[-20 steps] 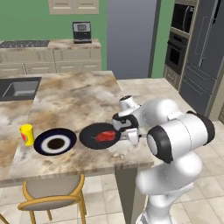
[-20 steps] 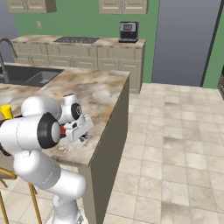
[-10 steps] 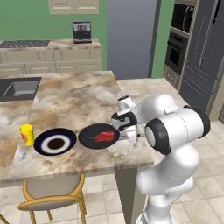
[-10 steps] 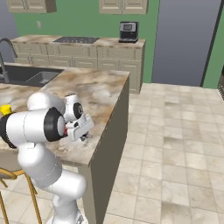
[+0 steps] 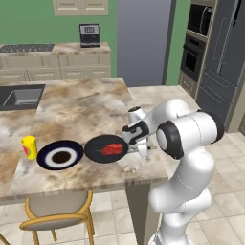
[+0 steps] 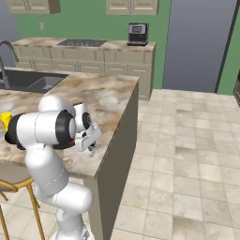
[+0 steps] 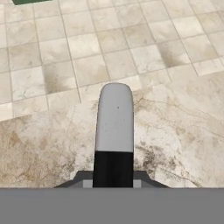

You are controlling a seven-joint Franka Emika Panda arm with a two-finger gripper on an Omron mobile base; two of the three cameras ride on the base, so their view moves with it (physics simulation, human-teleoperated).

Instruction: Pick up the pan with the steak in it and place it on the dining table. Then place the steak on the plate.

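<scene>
The black pan (image 5: 98, 152) lies on the dining table (image 5: 81, 110) near its front edge, with the red steak (image 5: 112, 149) inside it. My gripper (image 5: 142, 146) is shut on the pan's thin handle (image 5: 152, 147), which points right toward the table's edge. In the hand view the handle (image 7: 114, 127) runs straight up from between the fingertips, black near the gripper (image 7: 113, 183) and grey at its end. The navy-rimmed plate (image 5: 60, 155) sits just left of the pan, almost touching it. From the right base view the gripper (image 6: 92, 139) is partly hidden behind my arm.
A yellow cup (image 5: 29, 147) stands left of the plate. A sink (image 5: 21, 95) is set into the table's far left. A wooden chair (image 5: 57, 213) sits below the front edge. Tiled floor (image 6: 187, 154) lies beyond the table's right edge.
The pan and steak have slid slightly left; the plate stays where it was. My arm's elbow has shifted slightly while the gripper keeps its hold on the handle.
</scene>
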